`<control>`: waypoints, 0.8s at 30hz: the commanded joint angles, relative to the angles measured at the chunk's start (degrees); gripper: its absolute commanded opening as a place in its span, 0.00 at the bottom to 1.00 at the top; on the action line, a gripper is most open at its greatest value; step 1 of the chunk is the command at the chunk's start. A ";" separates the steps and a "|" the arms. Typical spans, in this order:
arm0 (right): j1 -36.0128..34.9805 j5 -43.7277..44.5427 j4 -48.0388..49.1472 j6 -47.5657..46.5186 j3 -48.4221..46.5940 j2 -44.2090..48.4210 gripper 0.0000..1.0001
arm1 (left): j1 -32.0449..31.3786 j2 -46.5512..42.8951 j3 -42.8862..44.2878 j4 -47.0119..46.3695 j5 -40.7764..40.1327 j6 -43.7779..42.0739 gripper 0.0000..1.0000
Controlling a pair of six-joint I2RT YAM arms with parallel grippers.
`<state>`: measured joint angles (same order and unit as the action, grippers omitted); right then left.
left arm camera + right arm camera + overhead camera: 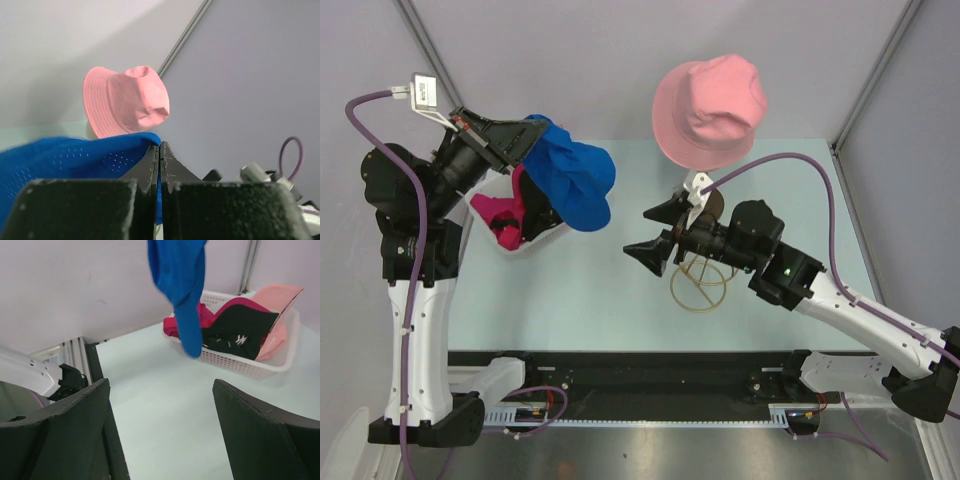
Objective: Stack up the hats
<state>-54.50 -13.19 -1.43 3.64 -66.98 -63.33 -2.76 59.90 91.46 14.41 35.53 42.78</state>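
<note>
The left claw (525, 135) is pinched right shut on the edge of the royal-blue cap (575, 180), with the fabric caught between its two black fingers (150, 165). It holds the cap up in the air over the white basket (535, 245), so the blue cloth hangs down above the basket's right-hand side, clear of the rim.

Inside the basket lies the magenta cap (505, 215), crumpled, with a black cap beside it, its white logo showing from the right wrist view. The light-pink cap (280, 295) is tucked against the basket's far wall.

To the right of the basket, well apart from it across the pale green table (610, 300), the right claw (642, 232) stands with its jaws spread wide and nothing between them. It points back toward the basket.

Further right of the basket and beyond that claw, the salmon-pink bucket hat (710, 100) sits raised above the table on a pale form (91, 131), over a wire stand (698, 280).
</note>
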 commanded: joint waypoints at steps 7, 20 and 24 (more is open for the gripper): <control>-3.16 7.74 22.87 -11.19 7.13 -3.72 0.90 | -1.37 -1.27 2.85 -2.46 0.15 9.68 0.00; -2.28 3.18 35.88 -8.06 3.09 -13.39 0.74 | -2.77 -2.06 3.11 -2.11 -0.37 11.62 0.00; -1.58 -1.12 37.29 -0.49 1.94 -14.01 0.51 | -2.86 -2.33 2.23 -1.23 -1.07 11.36 0.00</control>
<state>-56.82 -10.04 28.75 -4.12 -61.32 -77.60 -5.17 58.46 92.49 14.26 35.16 52.95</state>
